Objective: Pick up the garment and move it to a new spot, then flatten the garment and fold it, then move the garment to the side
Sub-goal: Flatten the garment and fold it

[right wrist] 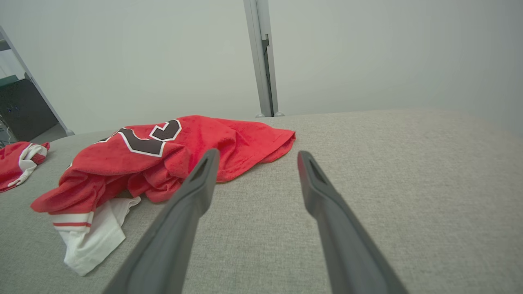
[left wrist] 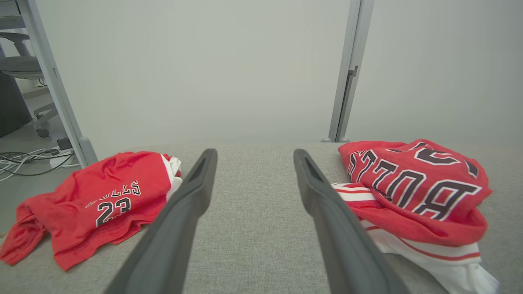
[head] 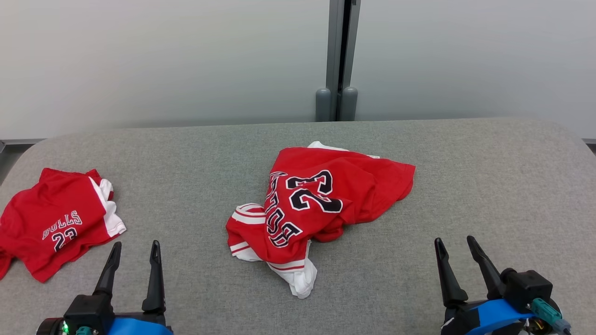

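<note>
Crumpled red cloth jersey (head: 321, 204): soft matt knit, smooth printed black lettering; smaller red cloth jersey (head: 56, 218): same finish; grey fabric-covered table (head: 465, 186): coarse woven, matt; left gripper (head: 136, 244) and right gripper (head: 454, 239): dark matt fingers, probably plastic; grey upright post (head: 342, 46): smooth, satin.

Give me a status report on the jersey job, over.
Left tool open, empty. Right tool open, empty. Crumpled jersey centre of table, untouched. Second jersey far left, not in the way.
</note>
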You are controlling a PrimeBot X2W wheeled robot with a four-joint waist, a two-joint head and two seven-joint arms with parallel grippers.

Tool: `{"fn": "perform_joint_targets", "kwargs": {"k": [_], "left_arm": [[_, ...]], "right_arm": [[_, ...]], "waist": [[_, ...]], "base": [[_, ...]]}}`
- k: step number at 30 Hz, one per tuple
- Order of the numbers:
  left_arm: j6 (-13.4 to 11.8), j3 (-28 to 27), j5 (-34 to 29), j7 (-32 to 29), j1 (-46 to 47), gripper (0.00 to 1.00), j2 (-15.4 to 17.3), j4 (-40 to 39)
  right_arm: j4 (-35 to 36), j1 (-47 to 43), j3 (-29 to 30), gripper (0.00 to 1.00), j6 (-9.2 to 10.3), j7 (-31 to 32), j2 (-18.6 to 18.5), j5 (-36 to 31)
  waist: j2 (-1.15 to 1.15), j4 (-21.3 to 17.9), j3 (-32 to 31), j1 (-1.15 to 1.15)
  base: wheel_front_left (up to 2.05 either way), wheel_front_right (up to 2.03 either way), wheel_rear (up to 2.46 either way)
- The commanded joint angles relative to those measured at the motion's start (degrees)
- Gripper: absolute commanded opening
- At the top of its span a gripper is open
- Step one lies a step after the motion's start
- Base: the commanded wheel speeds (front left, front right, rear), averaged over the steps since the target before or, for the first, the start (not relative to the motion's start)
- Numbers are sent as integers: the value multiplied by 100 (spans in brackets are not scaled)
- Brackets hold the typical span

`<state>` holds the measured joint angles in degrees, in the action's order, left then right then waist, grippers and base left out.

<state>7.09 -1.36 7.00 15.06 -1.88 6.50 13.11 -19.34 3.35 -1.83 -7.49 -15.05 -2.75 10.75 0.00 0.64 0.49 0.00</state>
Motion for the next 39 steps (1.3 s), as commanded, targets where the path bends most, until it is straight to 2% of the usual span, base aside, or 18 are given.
{"fn": "perform_joint_targets", "kwargs": {"k": [1,20,27,34,39], "left_arm": [[33,-36,-24,17,82,100,-10,19],[57,-57,-115,17,84,100,-78,-13],[41,13,-108,17,155,100,-89,-76],[41,60,-53,17,295,100,-74,-147],[41,98,-2,17,409,100,-68,-187]], "right_arm": [[-19,-23,-1,100,-1,-20,-25,51],[-95,-21,-28,100,-1,-20,-25,61],[-268,306,-99,100,-1,-20,-24,-64],[-507,687,-568,100,-1,-20,-26,-38],[-1016,1093,-1109,100,-1,-19,-25,17]], "waist": [[0,12,-1,0],[0,91,-17,0],[0,247,103,0],[0,430,289,0],[0,548,500,0]], "base": [[0,0,0],[0,0,0],[0,0,0],[0,0,0],[0,0,0]]}}
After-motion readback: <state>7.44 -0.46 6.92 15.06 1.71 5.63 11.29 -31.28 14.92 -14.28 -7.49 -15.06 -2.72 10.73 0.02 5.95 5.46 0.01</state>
